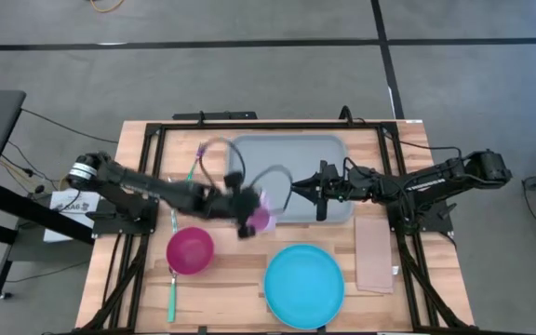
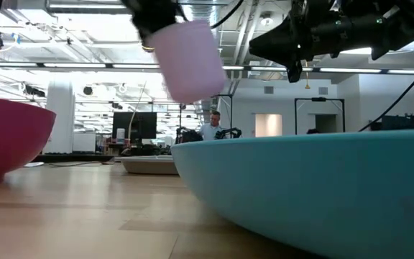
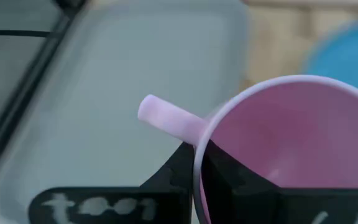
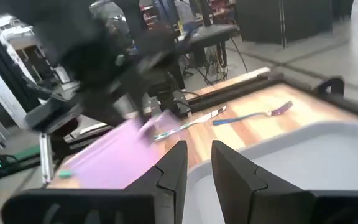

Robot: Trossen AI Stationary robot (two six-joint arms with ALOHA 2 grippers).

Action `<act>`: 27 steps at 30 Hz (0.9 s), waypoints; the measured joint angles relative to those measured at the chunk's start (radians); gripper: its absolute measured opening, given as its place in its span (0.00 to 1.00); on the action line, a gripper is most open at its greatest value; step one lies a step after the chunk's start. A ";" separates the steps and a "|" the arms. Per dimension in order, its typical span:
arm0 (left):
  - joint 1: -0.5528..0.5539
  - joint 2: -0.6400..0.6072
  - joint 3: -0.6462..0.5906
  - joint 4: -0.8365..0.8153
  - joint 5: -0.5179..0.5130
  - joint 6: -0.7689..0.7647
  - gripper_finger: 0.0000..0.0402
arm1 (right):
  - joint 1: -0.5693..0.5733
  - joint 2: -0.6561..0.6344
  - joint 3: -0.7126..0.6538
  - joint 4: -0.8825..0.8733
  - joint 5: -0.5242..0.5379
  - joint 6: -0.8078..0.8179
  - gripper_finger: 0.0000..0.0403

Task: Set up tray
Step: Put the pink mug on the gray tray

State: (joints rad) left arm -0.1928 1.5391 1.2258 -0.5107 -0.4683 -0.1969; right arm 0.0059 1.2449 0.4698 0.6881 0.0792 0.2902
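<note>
I see a pale wooden desk (image 1: 231, 279) framed by black rails, standing on grey floor; the low view opens onto the room behind, with monitors, ceiling lights and a seated person (image 2: 213, 126). The tray (image 1: 287, 154), smooth grey-blue plastic with rounded corners, lies at the desk's far edge, centred. A glossy round blue plate (image 1: 304, 286) sits at the near edge, a magenta bowl (image 1: 190, 251) toward the near left, a flat tan napkin (image 1: 373, 253) toward the near right. My left gripper (image 1: 249, 219) is clamped on the rim of a matte pink cup (image 1: 261, 220), lifted at the tray's near edge; the left wrist view shows its handle. My right gripper (image 1: 298, 189) hovers over the tray, fingers slightly parted, empty.
</note>
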 joint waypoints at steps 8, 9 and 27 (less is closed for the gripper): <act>0.291 0.032 0.031 -0.007 0.147 0.068 0.01 | 0.012 -0.157 0.000 -0.119 -0.104 -0.038 0.17; 0.323 0.048 0.029 0.003 0.175 0.084 0.01 | 0.021 -0.192 0.000 -0.157 -0.101 -0.060 0.17; 0.574 0.685 0.554 0.434 0.534 0.104 0.01 | 0.249 -0.512 0.001 -0.647 0.442 -0.130 0.17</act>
State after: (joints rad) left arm 0.3812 2.2240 1.7797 -0.0770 0.0657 -0.0932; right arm 0.2550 0.7329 0.4706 0.0414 0.5208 0.1604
